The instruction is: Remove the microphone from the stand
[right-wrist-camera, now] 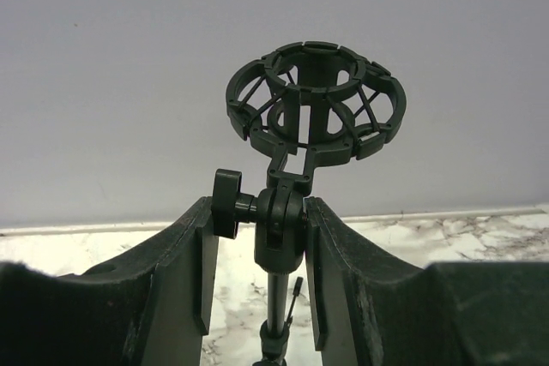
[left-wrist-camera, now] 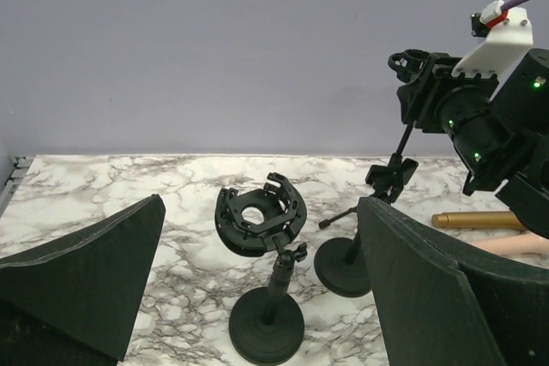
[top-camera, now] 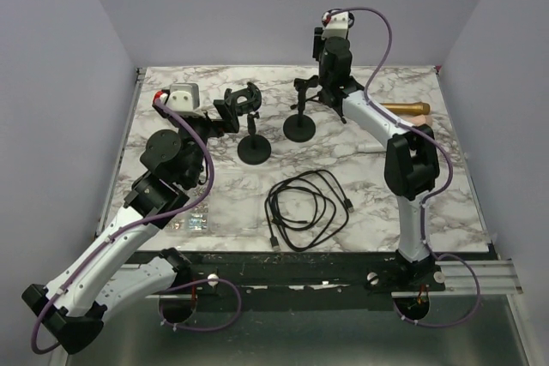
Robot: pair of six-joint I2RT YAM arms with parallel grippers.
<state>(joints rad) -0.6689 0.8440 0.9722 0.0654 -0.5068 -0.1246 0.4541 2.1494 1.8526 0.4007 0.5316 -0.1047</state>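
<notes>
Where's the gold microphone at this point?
In the top view the gold microphone lies flat on the table at the far right, just beyond the right arm's forearm, right of the stand the right gripper holds.

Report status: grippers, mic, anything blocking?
Left gripper open, short of left stand. Right gripper clamped on right stand joint. Microphone off, lying on table. Nothing blocking.

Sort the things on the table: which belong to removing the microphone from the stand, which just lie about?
Job: gold cylindrical microphone; black round-based stand with cage mount, in the right gripper.
Lying about: other black stand; coiled black cable; small clear packet.
</notes>
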